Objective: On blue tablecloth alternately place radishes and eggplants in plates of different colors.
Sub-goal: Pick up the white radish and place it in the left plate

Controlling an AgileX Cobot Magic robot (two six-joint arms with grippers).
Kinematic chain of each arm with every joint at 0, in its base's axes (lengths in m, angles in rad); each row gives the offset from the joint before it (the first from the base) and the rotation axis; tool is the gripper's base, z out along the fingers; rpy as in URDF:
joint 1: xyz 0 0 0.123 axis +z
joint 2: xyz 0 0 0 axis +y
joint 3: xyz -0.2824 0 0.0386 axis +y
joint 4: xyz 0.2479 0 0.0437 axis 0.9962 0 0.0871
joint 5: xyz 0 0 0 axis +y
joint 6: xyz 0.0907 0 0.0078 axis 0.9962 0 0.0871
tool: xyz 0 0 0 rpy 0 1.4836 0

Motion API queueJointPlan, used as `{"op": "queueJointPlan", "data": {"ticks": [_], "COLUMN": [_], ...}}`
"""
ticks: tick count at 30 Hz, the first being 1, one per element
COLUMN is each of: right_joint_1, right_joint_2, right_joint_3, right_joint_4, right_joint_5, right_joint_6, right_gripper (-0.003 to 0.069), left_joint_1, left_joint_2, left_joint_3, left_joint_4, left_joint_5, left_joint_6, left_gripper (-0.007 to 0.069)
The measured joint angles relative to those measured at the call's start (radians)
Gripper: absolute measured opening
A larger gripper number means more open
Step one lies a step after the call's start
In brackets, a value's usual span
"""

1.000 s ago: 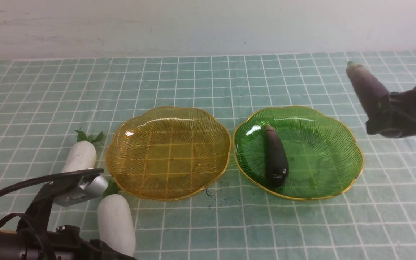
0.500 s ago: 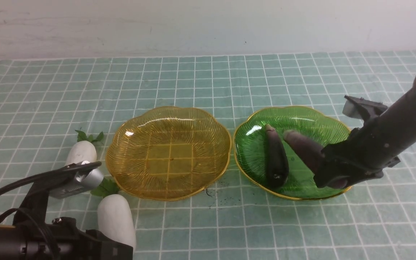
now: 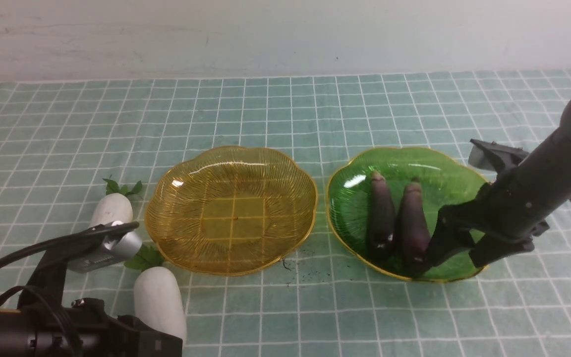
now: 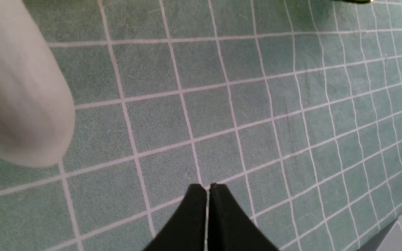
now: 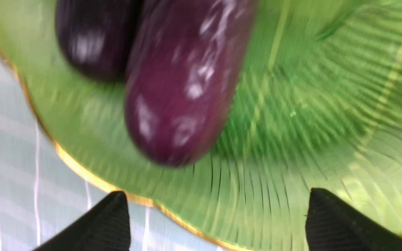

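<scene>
Two dark purple eggplants [image 3: 382, 220] [image 3: 413, 225] lie side by side in the green plate [image 3: 444, 173]; both also show in the right wrist view [image 5: 96, 42] [image 5: 183, 87]. My right gripper [image 3: 456, 250] is open over the plate's near rim [image 5: 92, 181], just right of the eggplants and holding nothing. The amber plate [image 3: 231, 208] holds nothing. Two white radishes [image 3: 111, 213] [image 3: 160, 307] lie on the blue tablecloth [image 3: 285, 109] left of it. My left gripper [image 4: 206, 188] is shut and empty above the cloth beside the near radish [image 4: 19, 97].
Small dark specks [image 3: 298, 260] lie on the cloth between the plates' near edges. The cloth's back edge meets a pale wall [image 3: 285, 34]. A grey part of the robot [image 4: 389, 237] shows in the left wrist view.
My right arm carried the second eggplant from the far right down into the green plate, let it go beside the first, and opened. The green plate shifted slightly right. The left arm barely moved.
</scene>
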Motion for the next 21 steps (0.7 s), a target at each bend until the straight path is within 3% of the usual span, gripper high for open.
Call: {"op": "queueJointPlan", "data": {"ticks": [6,10,16,21], "right_joint_1": [0.001,0.001,0.001,0.001], "right_joint_2": [-0.008,-0.071,-0.272,-0.51], "right_joint_3": [0.0,0.0,0.0,0.0], "right_joint_4": [-0.053,-0.115,-0.172,-0.18], "right_joint_5": [0.064,0.07,0.083,0.095], "right_joint_6": [0.086,0.159,0.203,0.207], "right_gripper": [0.0502,0.0346,0.0141,0.0038], "left_joint_1": [0.0,0.0,0.0,0.0], "left_joint_2": [0.0,0.0,0.001,0.001], "left_joint_3": [0.0,0.0,-0.03,-0.138], "left_joint_4": [0.0,0.0,0.04,0.173], "left_joint_5": [-0.034,-0.061,-0.081,-0.043], "left_joint_6": [0.0,0.0,-0.017,-0.187], "left_gripper": [-0.0001,0.0034,0.0145,0.0292]}}
